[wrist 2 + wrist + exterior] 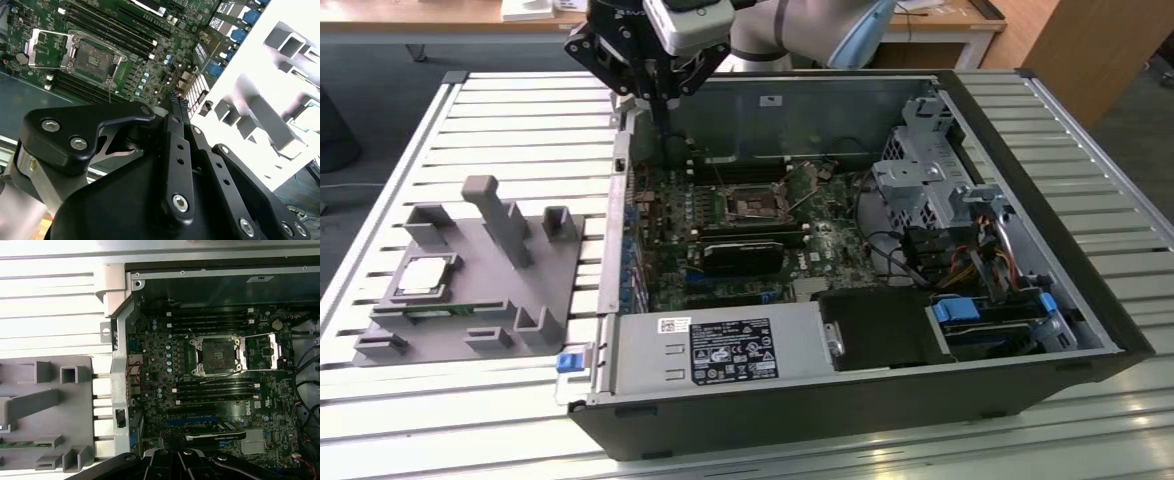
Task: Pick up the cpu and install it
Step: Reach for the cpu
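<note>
The cpu (426, 275) lies flat in its nest on the grey holder (520, 300), at the exterior view's left and well apart from the gripper (662, 120). The gripper hangs above the open case (854, 400), over the wall that faces the holder, its fingers pinched together on nothing. The socket (217, 356) on the motherboard (827, 240) stands open and bare. I'd say the pickup isn't begun. A grasp would call for parted fingers, squared over the chip's edges.
</note>
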Tool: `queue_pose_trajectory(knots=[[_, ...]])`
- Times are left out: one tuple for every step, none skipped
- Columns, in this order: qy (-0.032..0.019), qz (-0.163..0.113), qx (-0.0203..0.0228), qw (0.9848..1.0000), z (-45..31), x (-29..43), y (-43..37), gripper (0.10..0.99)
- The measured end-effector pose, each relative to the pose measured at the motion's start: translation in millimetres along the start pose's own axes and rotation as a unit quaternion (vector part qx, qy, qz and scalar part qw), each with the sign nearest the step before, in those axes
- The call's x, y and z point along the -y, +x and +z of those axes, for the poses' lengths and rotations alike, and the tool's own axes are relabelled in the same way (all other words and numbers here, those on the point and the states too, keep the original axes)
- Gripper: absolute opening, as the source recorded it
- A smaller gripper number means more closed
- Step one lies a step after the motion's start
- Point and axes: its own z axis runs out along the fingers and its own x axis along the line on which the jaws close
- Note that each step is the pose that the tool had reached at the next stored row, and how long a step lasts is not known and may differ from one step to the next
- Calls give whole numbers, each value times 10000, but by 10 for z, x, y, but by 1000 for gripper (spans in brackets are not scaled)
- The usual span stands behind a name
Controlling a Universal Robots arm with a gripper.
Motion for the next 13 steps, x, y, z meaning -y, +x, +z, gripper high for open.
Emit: queue_pose_trajectory(knots=[[0, 0, 0, 10000, 0, 1, 6, 106], [0, 0, 0, 10000, 0, 1, 12, 106], [0, 0, 0, 10000, 0, 1, 17, 106], [0, 0, 0, 10000, -1, 2, 23, 106], [0, 0, 0, 10000, 0, 2, 29, 106], [0, 0, 0, 10000, 0, 3, 34, 106], [0, 0, 0, 10000, -1, 3, 40, 106], [0, 0, 0, 10000, -1, 4, 46, 106], [0, 0, 0, 10000, -1, 4, 52, 106], [0, 0, 0, 10000, -1, 4, 58, 106], [0, 0, 0, 10000, -1, 5, 64, 106], [0, 0, 0, 10000, -1, 5, 69, 106], [0, 0, 0, 10000, -1, 6, 74, 106]])
